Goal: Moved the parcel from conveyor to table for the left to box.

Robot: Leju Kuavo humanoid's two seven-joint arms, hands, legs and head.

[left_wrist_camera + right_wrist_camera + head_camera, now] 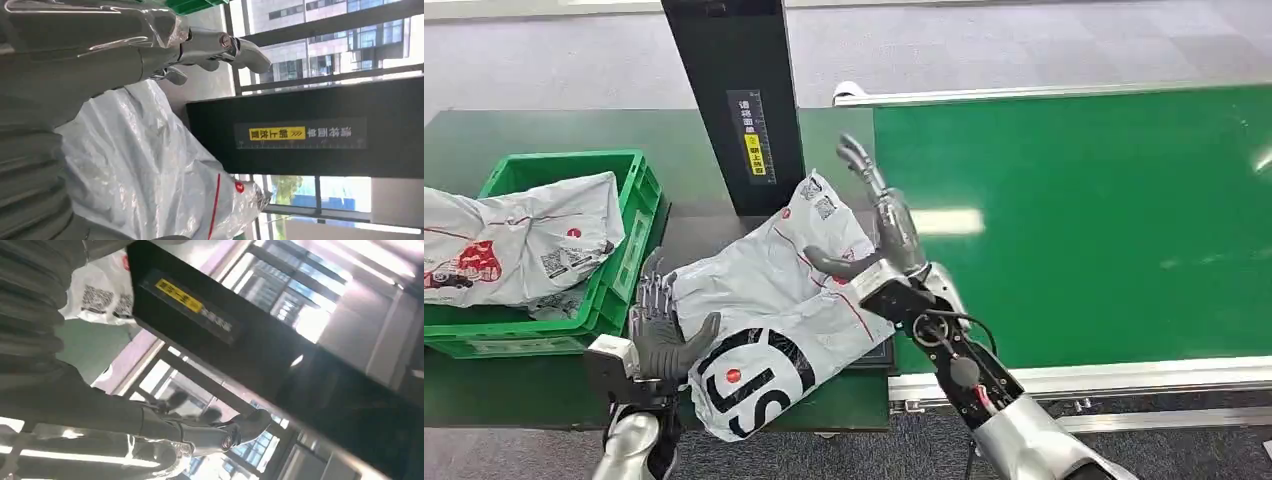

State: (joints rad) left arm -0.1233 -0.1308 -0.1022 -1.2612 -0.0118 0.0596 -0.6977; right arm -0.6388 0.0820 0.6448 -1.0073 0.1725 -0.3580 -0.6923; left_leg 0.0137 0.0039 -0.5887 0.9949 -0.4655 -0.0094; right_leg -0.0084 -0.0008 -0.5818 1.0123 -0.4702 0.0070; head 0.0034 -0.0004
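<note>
Parcel (774,310), a grey poly mailer with red lines and a black-and-white printed end, lies on the dark table (844,400) at the foot of the black pillar (734,100), between the green conveyor belt (1104,220) and the green crate (629,260), which holds similar mailers. Right hand (879,240) is spread open, thumb in the air above the parcel's near-belt edge, gripping nothing. Left hand (662,330) stands open, fingers upright, against the parcel's crate-side edge.
</note>
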